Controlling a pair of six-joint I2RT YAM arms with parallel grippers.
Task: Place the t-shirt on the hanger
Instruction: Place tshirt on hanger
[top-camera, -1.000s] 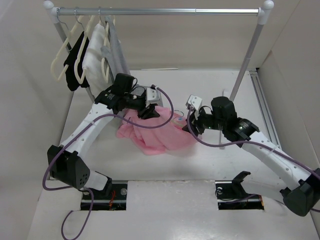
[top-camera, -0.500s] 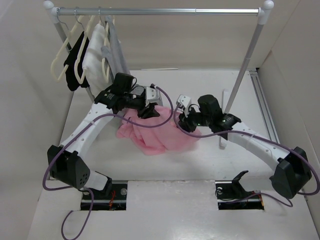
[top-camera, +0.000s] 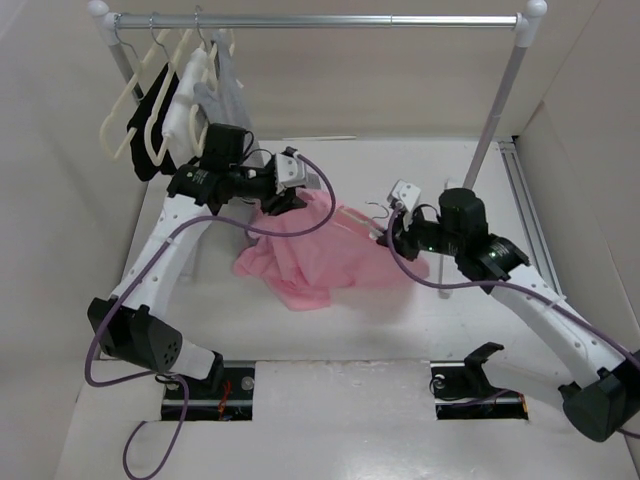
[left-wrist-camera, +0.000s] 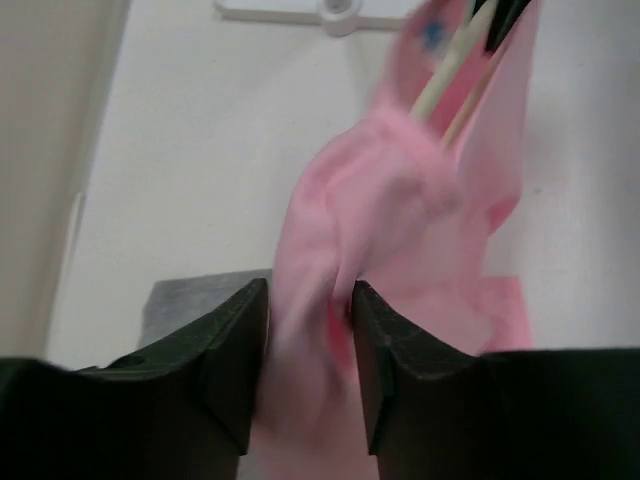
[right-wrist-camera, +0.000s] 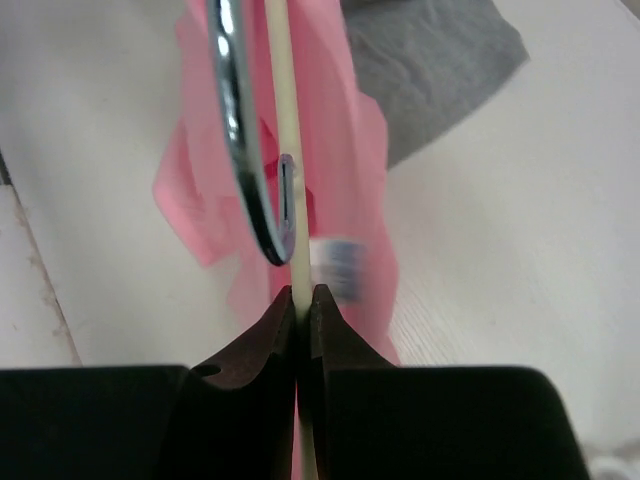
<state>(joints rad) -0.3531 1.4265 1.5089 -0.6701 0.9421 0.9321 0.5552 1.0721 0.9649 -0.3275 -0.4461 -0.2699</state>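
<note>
White tabletop fills the scene, boxed in by pale panels, with a metal rail spanning its far edge. Black, white and grey garments hang on cream hangers near the far-left corner.

The t-shirt sits around the middle of the tabletop, a little toward the far edge, between the two arms. Its near part lies crumpled on the surface. Its far-left part is pulled up by the left end effector, which is partly open around a bunched fold of pink cloth (the wrist view shows the fabric between both fingers).

The right end effector is at the shirt's right side, toward the right edge, and grips the hanger. Its fingertips are pinched tight on the thin cream bar, and the silver hook curves just beside that bar. Pink fabric drapes on both sides of the bar, and the blue label shows close to the cream bars in the left wrist view. How far the hanger sits inside the shirt cannot be told.

A grey cloth lies flat on the tabletop just beside the shirt.
</note>
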